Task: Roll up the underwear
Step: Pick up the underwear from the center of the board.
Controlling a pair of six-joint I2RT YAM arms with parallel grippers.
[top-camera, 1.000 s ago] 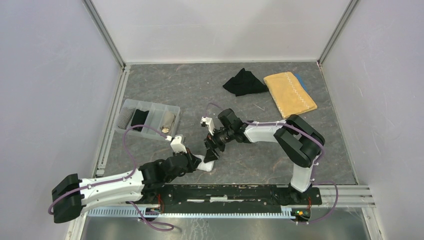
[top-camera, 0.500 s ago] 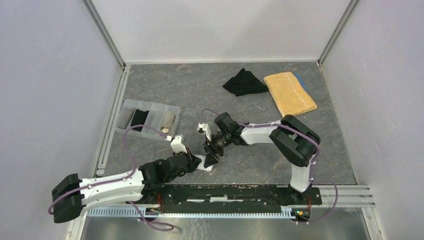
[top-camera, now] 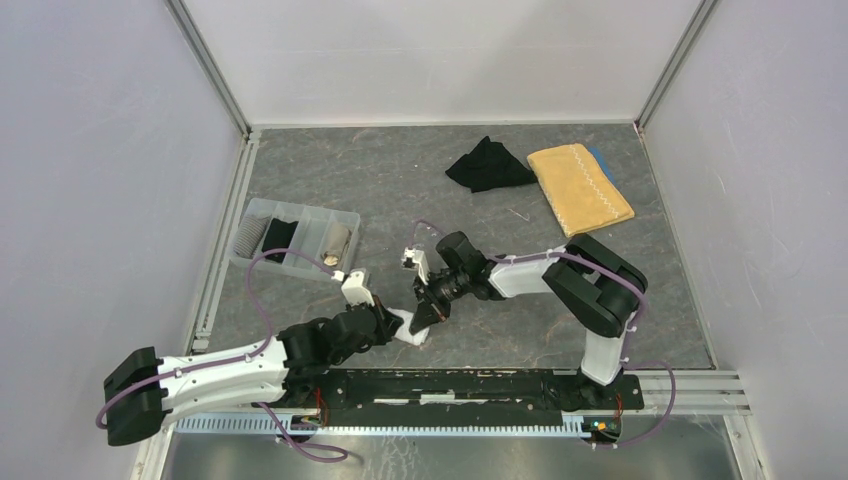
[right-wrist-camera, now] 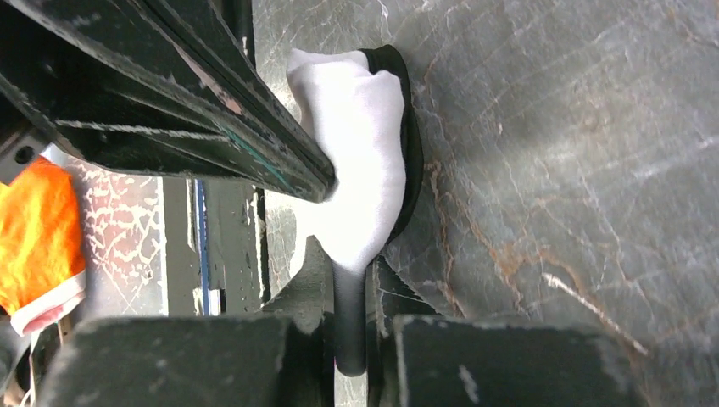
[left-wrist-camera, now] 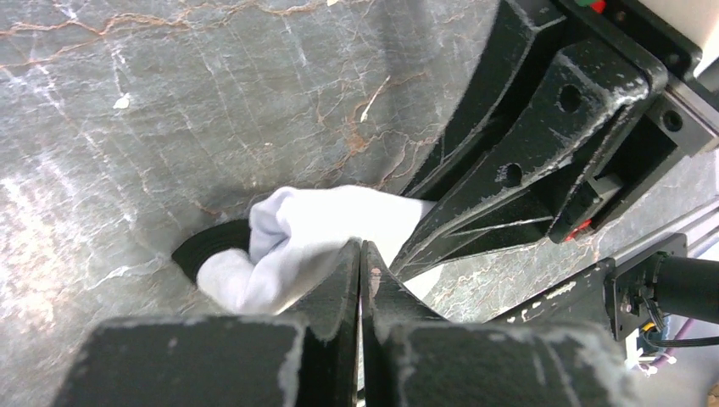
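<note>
**A:** From above first. Where is the piece?

**B:** The white underwear [top-camera: 412, 334] lies bunched on the grey table [top-camera: 330, 170], to the right of the divided tray [top-camera: 300, 262] and nearer the arm bases than it. The left gripper [top-camera: 397, 322] reaches it from the tray's side, and the right gripper [top-camera: 423, 316] comes from the side away from the tray.

**A:** And the rest?

**B:** The tray holds rolled pieces [top-camera: 279, 234] in grey stripe, black and beige. A loose black garment [top-camera: 488, 165] lies well beyond the tray and to its right. A yellow towel [top-camera: 580, 187] sits just past that garment.

**A:** Left wrist view?

**B:** The left jaws are pressed together with no gap, their tips against the white cloth. I cannot tell if a fold is caught between them. A black waistband [left-wrist-camera: 203, 251] curls out beneath the cloth. The right arm's fingers [left-wrist-camera: 543, 119] slant in on the cloth from the other side.

**A:** Right wrist view?

**B:** The right jaws are nearly together and clamped on the narrow end of the white underwear, with a dark strip in the slit between them. The cloth widens away from the jaws, and the waistband runs along its right edge. The left fingers cross from the upper left and dig into its side.
</note>
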